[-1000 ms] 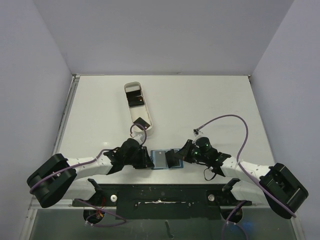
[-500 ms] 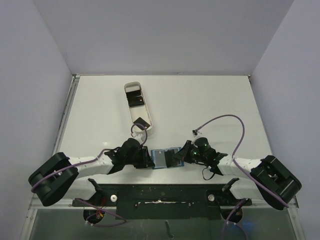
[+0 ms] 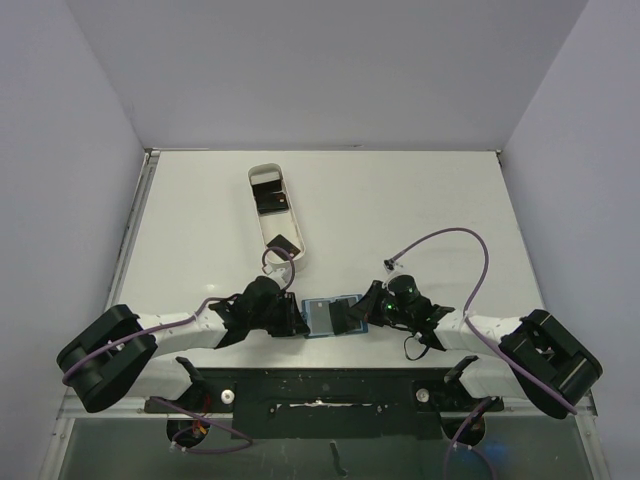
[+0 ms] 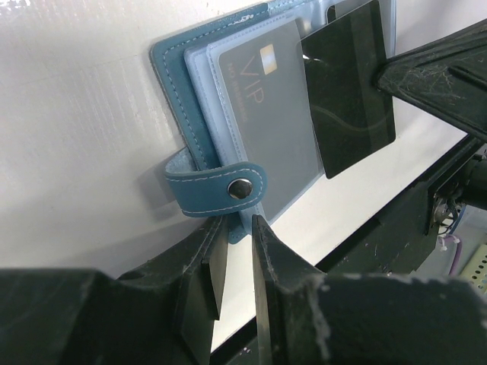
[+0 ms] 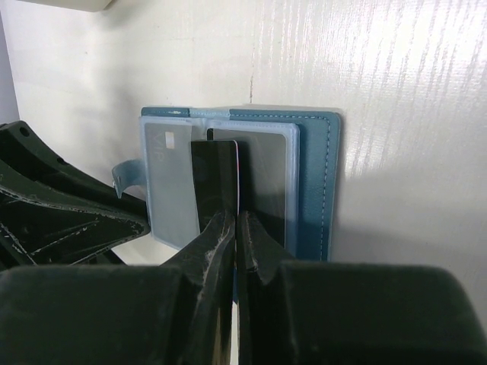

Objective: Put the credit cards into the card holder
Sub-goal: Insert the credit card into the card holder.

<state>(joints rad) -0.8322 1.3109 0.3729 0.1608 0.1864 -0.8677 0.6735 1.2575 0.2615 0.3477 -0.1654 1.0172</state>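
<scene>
The teal-blue card holder (image 3: 320, 313) lies open on the table between my arms, with a grey VIP card (image 4: 262, 114) in its clear sleeve. My left gripper (image 3: 298, 322) is shut on the holder's near edge (image 4: 242, 225), just under the snap tab (image 4: 228, 188). My right gripper (image 3: 360, 314) is shut on a black credit card (image 5: 215, 179) and holds it edge-on over the holder's middle (image 5: 316, 175). The card's far end sits at the sleeve openings. The same card shows in the left wrist view (image 4: 350, 84).
A long white tray (image 3: 290, 262) stands behind the holder at centre left, with black cards (image 3: 270, 198) (image 3: 283, 243) in it. The right arm's purple cable (image 3: 470, 240) loops over the table at right. The black base rail (image 3: 320, 385) runs along the near edge.
My right gripper has hardly moved with the black card, still over the holder. My left gripper has kept its hold on the holder.
</scene>
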